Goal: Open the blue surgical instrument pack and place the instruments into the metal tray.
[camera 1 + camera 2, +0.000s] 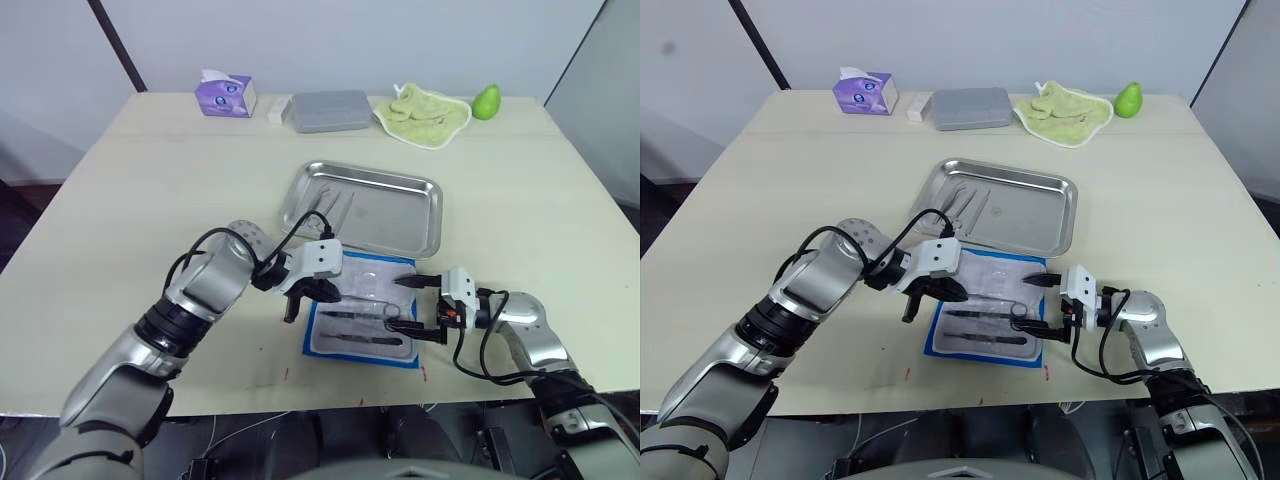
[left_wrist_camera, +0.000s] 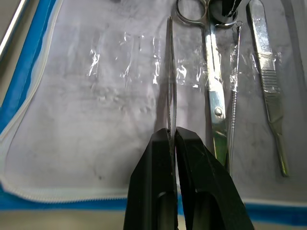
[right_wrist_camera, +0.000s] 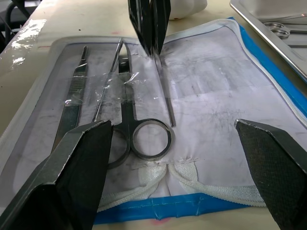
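The blue surgical instrument pack [image 1: 378, 272] lies open and flat near the table's front edge, pale lining up. On the lining rest scissors [image 3: 128, 106], a thin probe [image 3: 108, 81] and a flat steel handle [image 3: 74, 91], held under clear tape. My left gripper [image 2: 172, 132] is at the pack's left side, shut on a slim straight instrument [image 2: 170, 72] that lies along the lining. At the pack's right edge my right gripper [image 1: 412, 305] stands wide open, empty, just above the scissors' rings. The metal tray [image 1: 400, 230] sits right behind the pack, with a few instruments [image 1: 330, 205] at its left.
Along the table's back edge stand a purple tissue box [image 1: 225, 95], a grey rectangular box [image 1: 330, 110], a pale green cloth [image 1: 422, 115] and a green pear [image 1: 486, 101]. Bare tabletop stretches to the left and right of the tray.
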